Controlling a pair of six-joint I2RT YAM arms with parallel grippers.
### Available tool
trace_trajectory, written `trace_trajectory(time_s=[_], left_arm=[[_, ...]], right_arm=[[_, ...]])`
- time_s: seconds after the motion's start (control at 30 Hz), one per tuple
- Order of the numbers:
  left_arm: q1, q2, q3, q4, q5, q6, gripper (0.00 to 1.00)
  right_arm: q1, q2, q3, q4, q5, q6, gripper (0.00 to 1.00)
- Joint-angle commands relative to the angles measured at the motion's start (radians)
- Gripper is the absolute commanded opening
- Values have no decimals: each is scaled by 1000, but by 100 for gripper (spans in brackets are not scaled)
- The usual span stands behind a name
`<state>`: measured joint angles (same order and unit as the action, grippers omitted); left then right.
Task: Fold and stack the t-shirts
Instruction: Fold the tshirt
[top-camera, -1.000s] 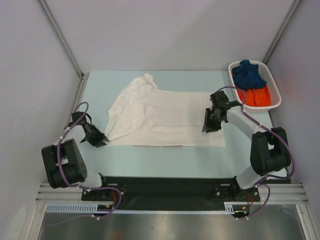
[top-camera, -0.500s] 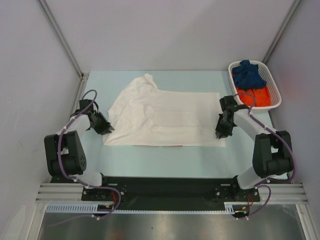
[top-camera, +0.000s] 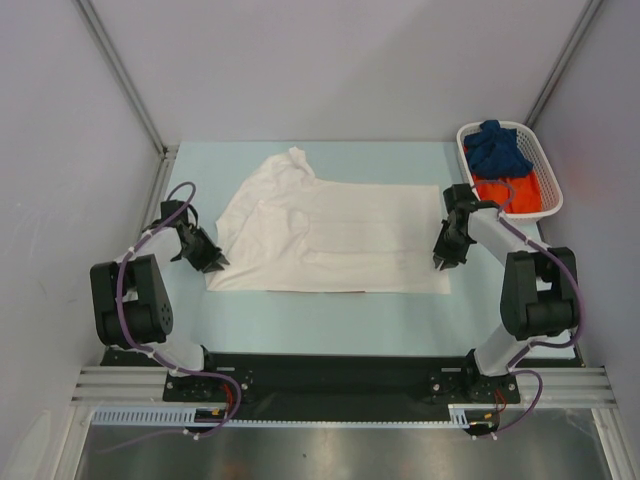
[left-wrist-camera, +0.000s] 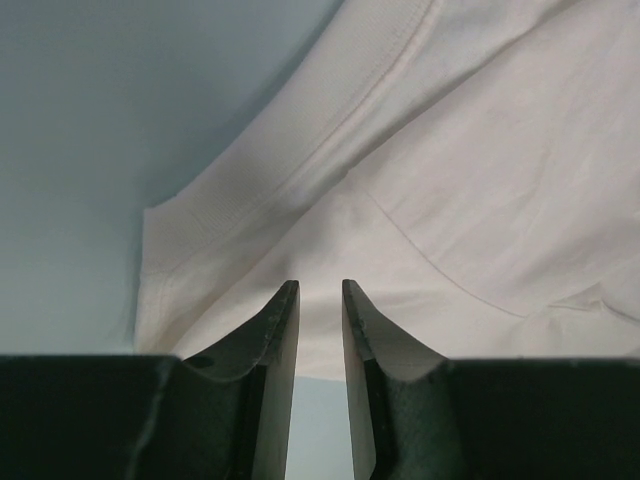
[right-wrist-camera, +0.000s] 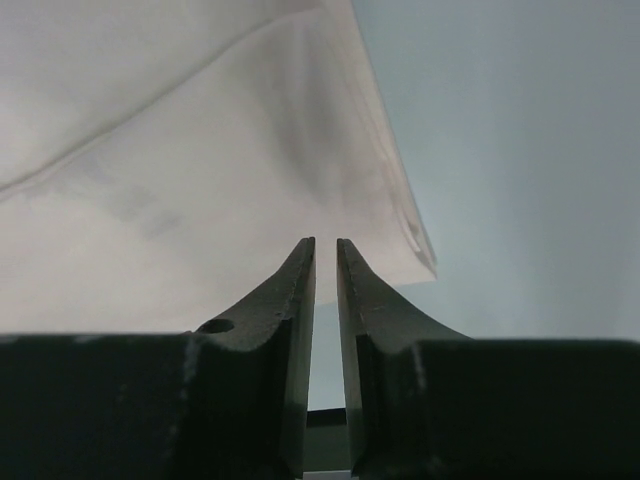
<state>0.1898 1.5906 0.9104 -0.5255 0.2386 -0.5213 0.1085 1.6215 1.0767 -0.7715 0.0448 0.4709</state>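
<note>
A white t-shirt (top-camera: 330, 235) lies spread flat on the pale blue table, collar to the far left and hem to the right. My left gripper (top-camera: 212, 262) sits low at the shirt's near-left corner. In the left wrist view its jaws (left-wrist-camera: 320, 285) stand almost shut, with a slim gap and cloth and some table between them, the tips at the cloth edge (left-wrist-camera: 450, 150). My right gripper (top-camera: 442, 262) is at the shirt's right hem near the front corner. In the right wrist view its jaws (right-wrist-camera: 325, 240) are almost shut and empty, the tips at the hem (right-wrist-camera: 180, 150). A dark blue shirt (top-camera: 497, 150) and an orange shirt (top-camera: 515, 192) lie crumpled in the basket.
A white lattice basket (top-camera: 552, 180) stands at the far right of the table. Grey walls with metal posts enclose the table on the left, back and right. A black rail runs along the near edge by the arm bases.
My left gripper has moved slightly toward the far side at the shirt's near-left corner. My right gripper has moved right, still over the cloth, to the right hem. The shirt has not shifted.
</note>
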Motion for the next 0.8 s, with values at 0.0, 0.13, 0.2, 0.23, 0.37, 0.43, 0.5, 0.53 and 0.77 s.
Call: trace_trajectory(time_s=[0.0, 0.13, 0.2, 0.23, 0.37, 0.43, 0.5, 0.53, 0.77], left_arm=[[7, 8, 25, -4, -10, 32, 29], [14, 2, 25, -8, -12, 40, 29], [20, 0, 25, -8, -16, 46, 29], [22, 3, 22, -8, -18, 47, 29], [31, 20, 21, -10, -15, 53, 29], [34, 23, 18, -10, -13, 52, 29], [37, 19, 15, -8, -16, 50, 29], [39, 20, 12, -7, -19, 50, 29], [62, 29, -11, -10, -28, 52, 29]], right_arm=[[-9, 43, 68, -9, 23, -5, 20], [-24, 23, 34, 8, -17, -9, 20], [-26, 12, 17, 27, -23, -5, 20], [-27, 17, 12, 29, -25, -3, 19], [-36, 63, 3, 17, -33, 0, 17], [-36, 52, -14, 14, -30, 8, 17], [-36, 28, -49, 8, -25, 15, 13], [-36, 3, -61, 8, -22, 21, 13], [-50, -57, -167, -29, 4, 61, 12]])
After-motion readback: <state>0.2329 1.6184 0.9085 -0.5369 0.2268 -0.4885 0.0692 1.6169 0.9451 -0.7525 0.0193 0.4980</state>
